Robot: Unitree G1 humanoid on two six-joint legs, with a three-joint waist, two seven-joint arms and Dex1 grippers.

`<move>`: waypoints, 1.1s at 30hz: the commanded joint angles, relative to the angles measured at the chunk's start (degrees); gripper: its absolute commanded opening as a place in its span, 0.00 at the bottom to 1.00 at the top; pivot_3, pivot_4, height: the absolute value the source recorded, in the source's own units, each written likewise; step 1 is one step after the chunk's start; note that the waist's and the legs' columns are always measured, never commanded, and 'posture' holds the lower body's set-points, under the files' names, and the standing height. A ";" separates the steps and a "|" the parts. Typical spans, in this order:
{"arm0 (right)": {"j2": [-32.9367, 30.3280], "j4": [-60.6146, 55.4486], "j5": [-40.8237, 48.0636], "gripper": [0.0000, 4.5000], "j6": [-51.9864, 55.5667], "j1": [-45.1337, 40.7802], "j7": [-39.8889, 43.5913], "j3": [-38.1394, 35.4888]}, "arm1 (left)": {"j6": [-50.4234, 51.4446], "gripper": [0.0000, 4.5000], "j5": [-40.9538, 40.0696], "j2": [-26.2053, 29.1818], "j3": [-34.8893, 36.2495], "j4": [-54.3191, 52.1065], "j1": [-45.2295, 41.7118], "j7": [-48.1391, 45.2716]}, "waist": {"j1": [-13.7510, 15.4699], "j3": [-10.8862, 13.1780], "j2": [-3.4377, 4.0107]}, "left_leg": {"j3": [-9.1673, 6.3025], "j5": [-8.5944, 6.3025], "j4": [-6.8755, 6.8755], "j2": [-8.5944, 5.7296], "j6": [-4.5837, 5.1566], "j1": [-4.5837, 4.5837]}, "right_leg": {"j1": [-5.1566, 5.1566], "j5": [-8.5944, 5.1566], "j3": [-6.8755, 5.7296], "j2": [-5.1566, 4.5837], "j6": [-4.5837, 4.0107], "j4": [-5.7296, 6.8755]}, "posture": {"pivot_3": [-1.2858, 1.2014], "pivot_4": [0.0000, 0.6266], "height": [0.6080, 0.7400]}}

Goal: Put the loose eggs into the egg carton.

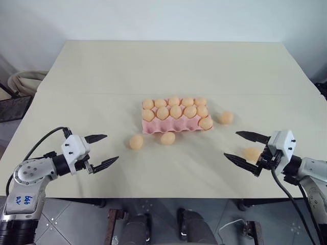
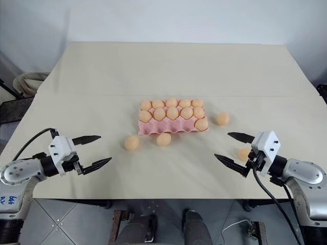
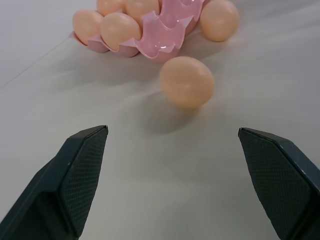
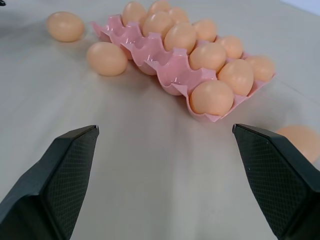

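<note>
The pink egg carton (image 1: 168, 127) lies mid-table; its two far rows are full of eggs and its near row holds one egg (image 1: 206, 123) at the right end. Several loose eggs lie on the table: two before the carton (image 1: 136, 142) (image 1: 167, 138), one to its right (image 1: 226, 118), and one (image 1: 252, 154) near the base of my right gripper's fingers. My left gripper (image 1: 110, 148) hangs open at the front left, facing the nearest loose egg (image 3: 187, 81). My right gripper (image 1: 232, 144) is open at the front right, facing the carton (image 4: 170, 67).
The beige table (image 1: 168, 66) has a seam across its middle and wide bare room behind the carton. Its front edge runs just under both grippers. A pale basket (image 1: 23, 81) stands off the table's left side. Black cables trail from both wrists.
</note>
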 commanded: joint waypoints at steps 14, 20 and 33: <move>2.04 -4.42 2.75 1.00 2.79 12.16 -8.82 -17.51 | 3.65 0.99 -3.11 -3.70 -7.39 -5.46 -5.88 -0.98 | 1.83 -0.03 0.05 | 0.00 0.00 0.32 0.00 0.00 0.01 | 0.04 0.00 0.00 0.01 0.00 0.28 | 0.52 0.24 1.00; 2.89 -4.68 1.99 1.00 1.73 20.85 -7.66 -21.08 | 2.52 0.99 -2.34 -5.70 -12.04 -3.10 -11.60 -3.49 | 2.00 -0.06 0.10 | 0.00 -0.01 0.56 0.00 0.03 0.02 | 0.18 0.01 0.01 0.01 0.02 0.32 | 0.52 0.24 1.00; -5.45 9.03 -1.58 1.00 0.74 11.92 0.68 -14.05 | 3.52 0.99 -6.07 -6.71 -12.95 -3.59 -13.61 -7.86 | 1.30 -0.08 0.13 | 0.06 0.07 0.78 0.00 0.17 0.12 | 0.24 0.02 0.09 0.03 0.01 0.56 | 0.52 0.24 1.00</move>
